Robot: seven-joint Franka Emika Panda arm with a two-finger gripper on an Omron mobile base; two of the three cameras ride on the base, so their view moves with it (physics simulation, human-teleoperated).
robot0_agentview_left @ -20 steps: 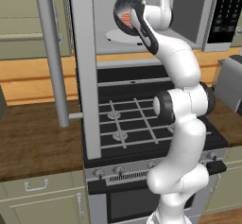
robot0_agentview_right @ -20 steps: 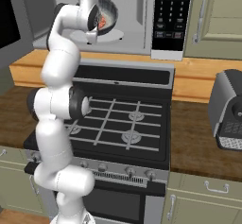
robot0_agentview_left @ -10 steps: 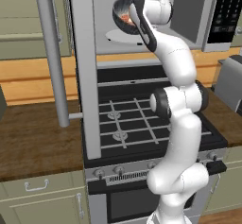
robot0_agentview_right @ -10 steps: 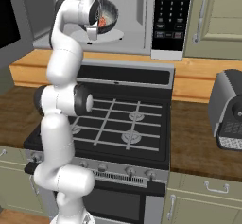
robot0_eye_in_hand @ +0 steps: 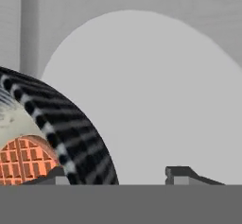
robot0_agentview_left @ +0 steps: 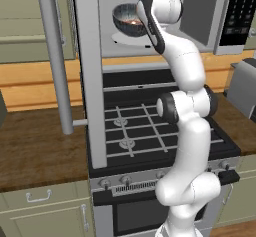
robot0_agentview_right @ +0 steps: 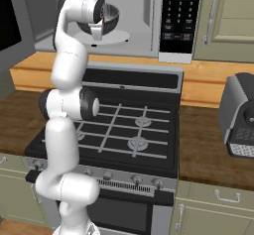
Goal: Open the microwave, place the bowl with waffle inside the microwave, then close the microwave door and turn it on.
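Microwave (robot0_agentview_right: 149, 26): top of both base views, above the stove (robot0_agentview_right: 124, 130); door (robot0_agentview_left: 90, 71) swung wide, left of the left base view.
Bowl (robot0_agentview_left: 127, 21): on the white turntable (robot0_agentview_right: 106, 37) inside the cavity.
Waffle (robot0_eye_in_hand: 23, 164): in the bowl, lower left of hand view.
End effector (robot0_eye_in_hand: 116, 176): fingertips spread, straddling the bowl's rim, one fingertip (robot0_eye_in_hand: 182, 175) outside it.

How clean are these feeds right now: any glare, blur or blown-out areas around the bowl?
Left base view: even flat light, no glare, bowl sharp on the turntable. Right base view: the arm partly covers the bowl. Hand view: very close and soft-edged, bowl rim and waffle cropped at left, the pale turntable nearly featureless.
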